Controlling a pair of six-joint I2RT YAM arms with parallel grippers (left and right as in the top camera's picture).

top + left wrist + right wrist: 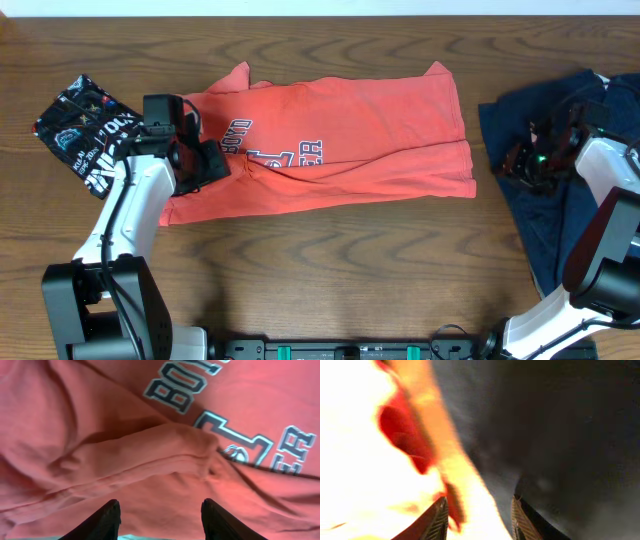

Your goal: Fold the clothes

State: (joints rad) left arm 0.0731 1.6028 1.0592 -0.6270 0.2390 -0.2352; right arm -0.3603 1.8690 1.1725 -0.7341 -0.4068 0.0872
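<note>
On a wooden counter [330, 265], a red shirt [380, 120] lies beneath released left fingers [107, 520], a navy shirt [530, 225] beneath released right fingers [437, 520].

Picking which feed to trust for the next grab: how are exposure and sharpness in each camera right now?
Overhead: evenly lit and sharp, the coral-red T-shirt and its white-outlined navy lettering plainly visible. Left wrist: sharp, with soft shadows in the shirt's folds and readable lettering. Right wrist: the worst, with the left half blown out to white-yellow and smeared with blur, and the navy cloth almost black.
</note>
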